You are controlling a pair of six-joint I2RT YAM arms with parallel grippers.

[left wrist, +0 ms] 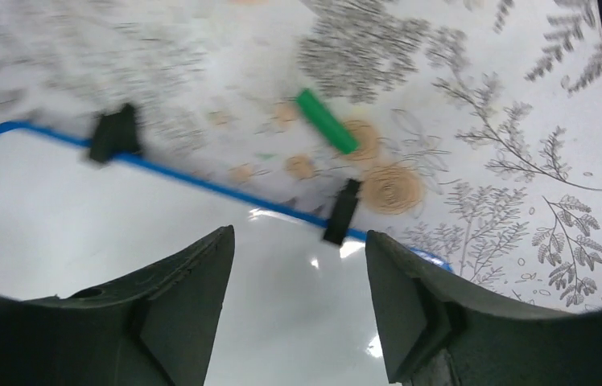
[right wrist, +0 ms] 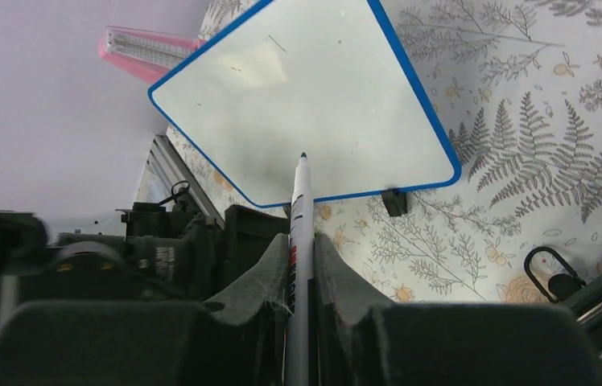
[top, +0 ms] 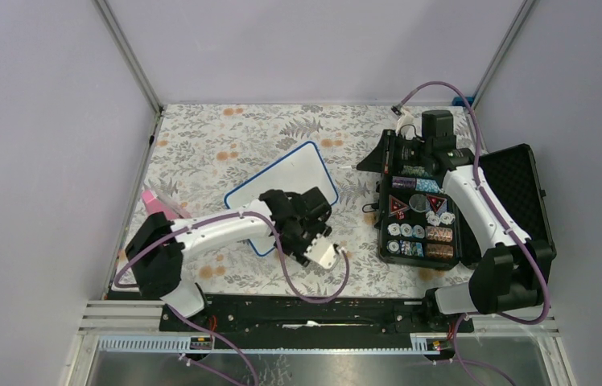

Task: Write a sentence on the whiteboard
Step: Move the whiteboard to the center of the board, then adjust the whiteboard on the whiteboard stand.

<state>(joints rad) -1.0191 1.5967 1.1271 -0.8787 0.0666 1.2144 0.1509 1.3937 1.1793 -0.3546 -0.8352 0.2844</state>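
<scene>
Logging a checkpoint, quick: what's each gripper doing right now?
Left gripper: jaws open, holding nothing.
Right gripper: jaws closed on a marker.

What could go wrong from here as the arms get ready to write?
1. The left jaws stand open above the whiteboard, so nothing pins it. Pen pressure may slide it on the tablecloth.
2. The left arm lies across the board's near corner, and the right arm could bump it when bringing the marker over.
3. The green cap lies loose beyond the board's edge and could be knocked away.
</scene>
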